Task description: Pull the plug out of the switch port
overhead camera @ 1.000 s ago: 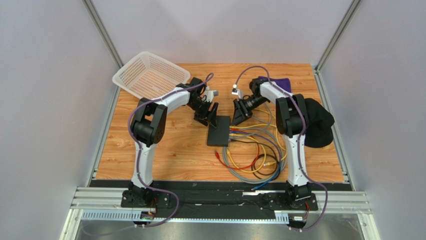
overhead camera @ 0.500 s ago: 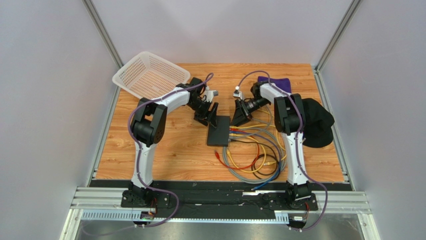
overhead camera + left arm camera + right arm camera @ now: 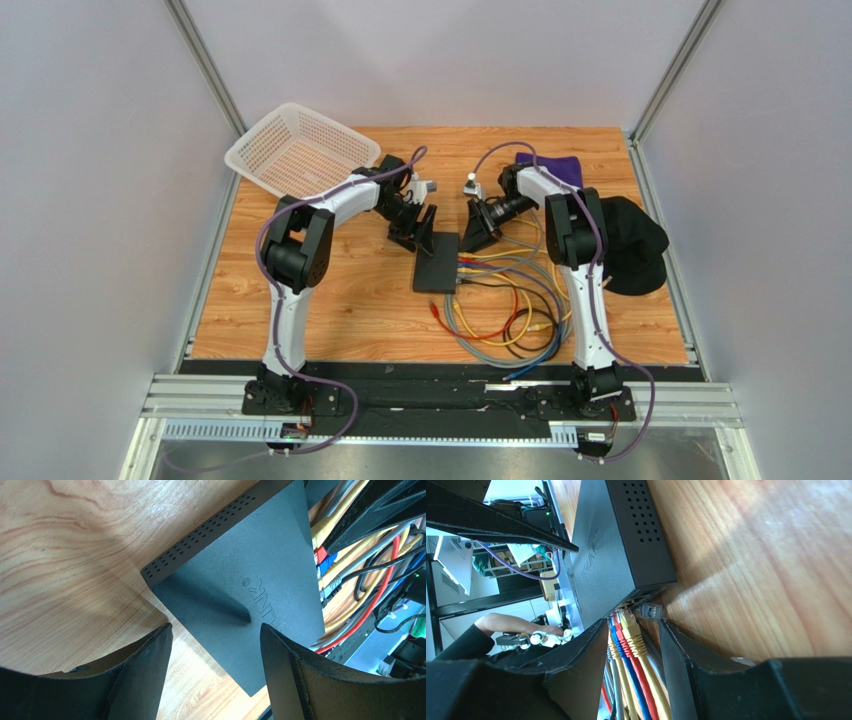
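The switch [image 3: 438,262] is a flat matte-black box in the middle of the table. It also shows in the left wrist view [image 3: 240,590] and the right wrist view [image 3: 618,545]. Yellow, red and blue plugs [image 3: 628,625] sit in its sockets, and their cables [image 3: 500,305] coil toward the front. A clear plug [image 3: 651,611] lies at the end of the row; I cannot tell if it is seated. My left gripper [image 3: 215,630] is open just over the switch's far end [image 3: 422,232]. My right gripper [image 3: 633,625] is open, its fingers on either side of the plugs [image 3: 478,232].
A white mesh basket [image 3: 292,150] stands at the back left. A black cap [image 3: 635,245] lies at the right edge, with a purple cloth [image 3: 556,165] behind it. The cable loops spread over the front right of the table.
My right arm has shifted slightly left, toward the switch's socket side. The left arm and the switch have not moved.
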`<state>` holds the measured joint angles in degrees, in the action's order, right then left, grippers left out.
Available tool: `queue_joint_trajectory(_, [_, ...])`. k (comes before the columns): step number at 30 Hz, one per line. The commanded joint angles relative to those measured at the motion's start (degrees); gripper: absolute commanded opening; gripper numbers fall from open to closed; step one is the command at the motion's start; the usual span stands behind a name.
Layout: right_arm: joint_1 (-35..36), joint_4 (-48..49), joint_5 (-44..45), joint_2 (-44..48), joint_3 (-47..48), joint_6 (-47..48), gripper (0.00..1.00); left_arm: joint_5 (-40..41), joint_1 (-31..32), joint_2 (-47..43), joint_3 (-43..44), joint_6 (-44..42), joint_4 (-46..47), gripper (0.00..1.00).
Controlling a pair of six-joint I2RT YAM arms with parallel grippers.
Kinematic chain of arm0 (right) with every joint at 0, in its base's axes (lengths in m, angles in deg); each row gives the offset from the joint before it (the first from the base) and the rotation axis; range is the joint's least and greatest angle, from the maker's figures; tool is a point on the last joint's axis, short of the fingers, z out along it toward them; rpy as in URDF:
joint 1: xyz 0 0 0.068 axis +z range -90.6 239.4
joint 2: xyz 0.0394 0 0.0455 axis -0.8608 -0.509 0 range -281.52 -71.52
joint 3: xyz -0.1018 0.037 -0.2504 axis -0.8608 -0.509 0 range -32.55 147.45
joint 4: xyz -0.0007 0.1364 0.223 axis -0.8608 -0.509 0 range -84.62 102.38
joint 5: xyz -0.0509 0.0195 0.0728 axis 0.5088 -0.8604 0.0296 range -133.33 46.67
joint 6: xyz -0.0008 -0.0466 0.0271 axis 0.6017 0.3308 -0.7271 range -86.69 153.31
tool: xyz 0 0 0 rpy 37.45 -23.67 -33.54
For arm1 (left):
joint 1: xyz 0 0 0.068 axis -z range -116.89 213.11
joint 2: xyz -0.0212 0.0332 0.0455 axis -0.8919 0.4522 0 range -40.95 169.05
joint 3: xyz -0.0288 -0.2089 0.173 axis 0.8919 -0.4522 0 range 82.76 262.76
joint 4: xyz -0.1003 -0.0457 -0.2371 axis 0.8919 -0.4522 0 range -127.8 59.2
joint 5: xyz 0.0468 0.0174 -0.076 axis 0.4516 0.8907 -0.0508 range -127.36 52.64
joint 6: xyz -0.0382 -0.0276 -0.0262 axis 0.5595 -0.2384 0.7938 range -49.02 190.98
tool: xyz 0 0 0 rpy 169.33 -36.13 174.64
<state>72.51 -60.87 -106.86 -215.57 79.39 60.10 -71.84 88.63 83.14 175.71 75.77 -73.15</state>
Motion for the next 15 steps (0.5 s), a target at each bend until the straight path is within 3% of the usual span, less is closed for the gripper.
queue_joint_trajectory(1, [1.84, -0.31, 1.12, -1.23, 1.53, 0.28, 0.49, 2.84, 0.76, 2.38, -1.45, -1.11, -0.45, 0.75])
queue_joint_trajectory(15, [2.63, -0.4, 2.01, -1.41, 1.79, 0.55, 0.5, 2.49, 0.85, 2.82, -1.1, -1.02, -0.37, 0.75])
